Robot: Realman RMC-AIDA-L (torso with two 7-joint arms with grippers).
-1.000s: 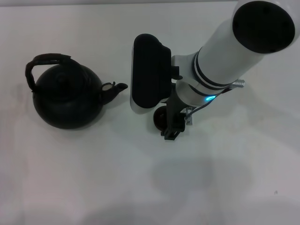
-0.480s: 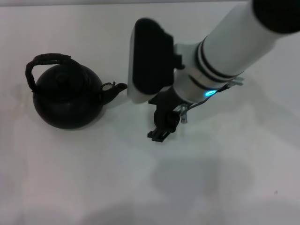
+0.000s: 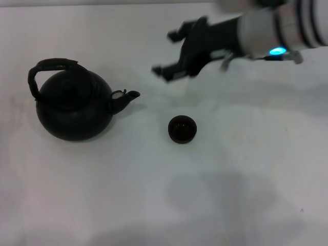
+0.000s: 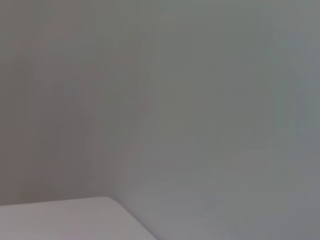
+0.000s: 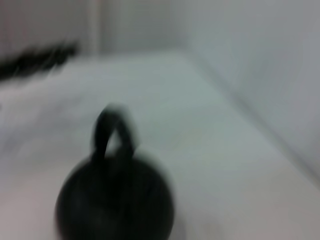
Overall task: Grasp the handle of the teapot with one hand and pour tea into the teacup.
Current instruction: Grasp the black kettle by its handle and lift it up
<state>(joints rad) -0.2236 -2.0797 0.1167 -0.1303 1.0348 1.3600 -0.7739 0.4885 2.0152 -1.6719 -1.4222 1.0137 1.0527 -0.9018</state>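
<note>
The black teapot [image 3: 74,106] stands on the white table at the left, spout pointing right, its arched handle [image 3: 43,70] over the lid. The small dark teacup [image 3: 182,128] stands upright to the right of the spout, apart from it. My right gripper [image 3: 170,55] is open and empty, raised above the table behind the teacup, fingers pointing left toward the teapot. The right wrist view shows the teapot [image 5: 115,205] and its handle [image 5: 112,132], blurred. The left gripper is out of view.
The white table [image 3: 230,195] stretches around both objects. The left wrist view shows only a grey wall [image 4: 200,100] and a white table corner [image 4: 65,220].
My right gripper has let go of the teacup and risen up and back, away from it. The teacup now stands uncovered on the table. The teapot has not moved.
</note>
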